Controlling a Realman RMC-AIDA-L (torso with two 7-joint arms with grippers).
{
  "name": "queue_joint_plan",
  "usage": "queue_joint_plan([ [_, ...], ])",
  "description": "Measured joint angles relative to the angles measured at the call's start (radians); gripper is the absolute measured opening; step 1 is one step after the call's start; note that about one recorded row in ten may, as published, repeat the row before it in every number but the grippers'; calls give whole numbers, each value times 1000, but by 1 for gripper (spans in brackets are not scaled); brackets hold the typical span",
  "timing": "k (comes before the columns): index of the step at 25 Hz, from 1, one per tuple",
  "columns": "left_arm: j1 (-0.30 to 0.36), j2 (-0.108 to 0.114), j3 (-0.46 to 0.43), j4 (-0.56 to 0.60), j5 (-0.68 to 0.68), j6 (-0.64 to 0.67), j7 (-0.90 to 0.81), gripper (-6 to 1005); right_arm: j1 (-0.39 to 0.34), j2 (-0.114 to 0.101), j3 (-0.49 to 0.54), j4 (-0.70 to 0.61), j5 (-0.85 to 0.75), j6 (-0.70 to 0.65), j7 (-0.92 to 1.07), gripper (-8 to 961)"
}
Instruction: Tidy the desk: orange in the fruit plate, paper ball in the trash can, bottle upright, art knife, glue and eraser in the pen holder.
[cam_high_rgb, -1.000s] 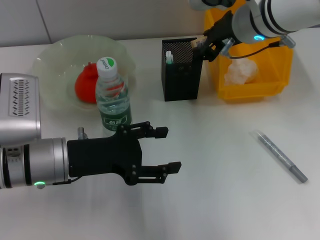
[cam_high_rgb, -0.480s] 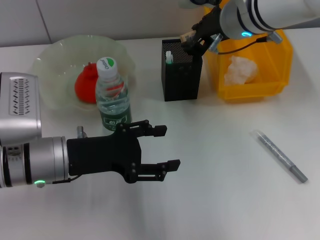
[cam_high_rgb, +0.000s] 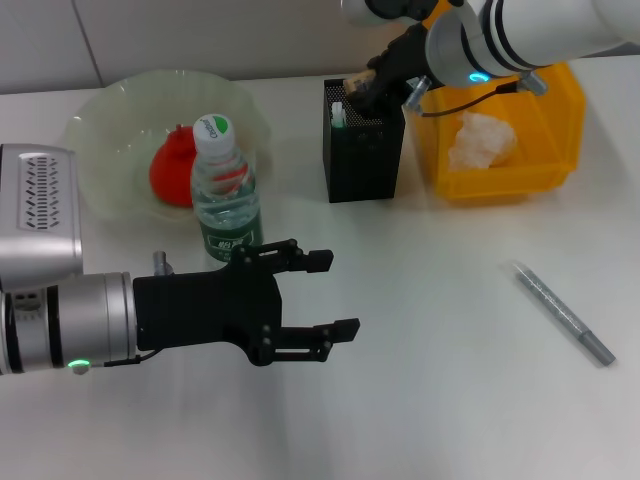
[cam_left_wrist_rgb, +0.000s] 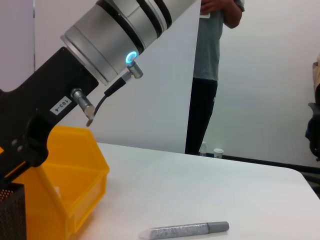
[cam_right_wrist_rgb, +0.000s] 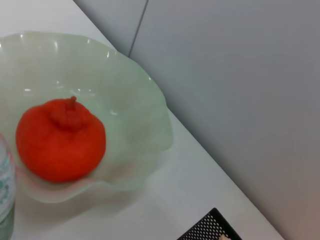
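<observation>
Directly above the square black mesh pen holder, the right hand pinches a small beige eraser, poised to drop it.

Head view looks steeply down from above the bench, taking in the whole spread from fruit plate to trash can. Left wrist view sits low near the bench surface, facing level across it toward the trash can and grey pen, both shared with head view. Right wrist view looks down close on fruit plate and orange, also shared with head view.
</observation>
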Motion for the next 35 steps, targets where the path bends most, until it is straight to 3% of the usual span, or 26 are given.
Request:
queue_joint_plan([
  [18, 0, 0, -8, 0, 0, 1, 1, 808, 2, -2, 10, 11, -1, -9, -1, 443],
  [23, 0, 0, -8, 0, 0, 2, 1, 808, -5, -2, 10, 4, -2, -2, -1, 624],
  [25, 0, 0, -8, 0, 0, 2, 1, 808, -14, -2, 11, -9, -1, 1, -1, 626],
  [30, 0, 0, -8, 0, 0, 2, 1, 808, -54, -2, 11, -119, 4, -52, -2, 631],
  [35, -8, 0, -6, 0, 0, 1, 1, 808, -61, -1, 13, -257, 0, -235, 44, 631],
])
